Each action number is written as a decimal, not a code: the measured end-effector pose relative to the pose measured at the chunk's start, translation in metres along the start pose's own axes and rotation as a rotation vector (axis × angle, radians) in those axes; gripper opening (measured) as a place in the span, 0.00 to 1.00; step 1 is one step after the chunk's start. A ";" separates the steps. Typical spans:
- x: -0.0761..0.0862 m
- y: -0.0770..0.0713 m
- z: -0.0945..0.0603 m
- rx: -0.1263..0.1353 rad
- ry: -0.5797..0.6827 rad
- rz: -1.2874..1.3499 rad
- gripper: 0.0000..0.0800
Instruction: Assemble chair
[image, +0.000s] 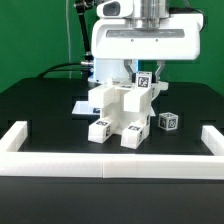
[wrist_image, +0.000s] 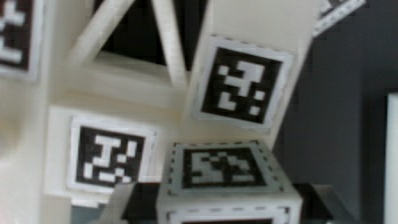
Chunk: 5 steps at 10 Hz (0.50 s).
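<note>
The white chair (image: 113, 110) stands partly built in the middle of the black table, its blocky pieces carrying black-and-white tags. My gripper (image: 141, 70) is right above its upper right part, shut on a white tagged block (image: 144, 84) that rests against the assembly. In the wrist view the gripper (wrist_image: 228, 206) has its dark pads (wrist_image: 150, 200) pressed on either side of this tagged block (wrist_image: 224, 170). Other tagged chair pieces (wrist_image: 238, 84) fill the view close behind. What lies under the held block is hidden.
A small loose tagged white block (image: 167, 121) lies on the table to the exterior view's right of the chair. The low white border rail (image: 108, 166) runs along the front and both sides. The marker board (image: 82, 107) lies behind the chair on the left.
</note>
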<state>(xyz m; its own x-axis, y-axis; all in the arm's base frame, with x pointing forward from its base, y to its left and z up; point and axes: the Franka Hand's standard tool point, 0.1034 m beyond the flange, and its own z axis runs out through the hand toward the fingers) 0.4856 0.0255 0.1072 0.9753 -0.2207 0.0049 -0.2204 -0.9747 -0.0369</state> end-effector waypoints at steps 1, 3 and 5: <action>0.001 0.000 0.000 0.000 0.002 0.050 0.35; 0.003 -0.002 0.000 0.002 0.003 0.208 0.35; 0.003 -0.002 0.000 0.008 0.002 0.360 0.35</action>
<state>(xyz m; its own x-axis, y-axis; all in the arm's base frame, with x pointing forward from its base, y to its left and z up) 0.4887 0.0272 0.1074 0.8350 -0.5501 -0.0084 -0.5499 -0.8340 -0.0445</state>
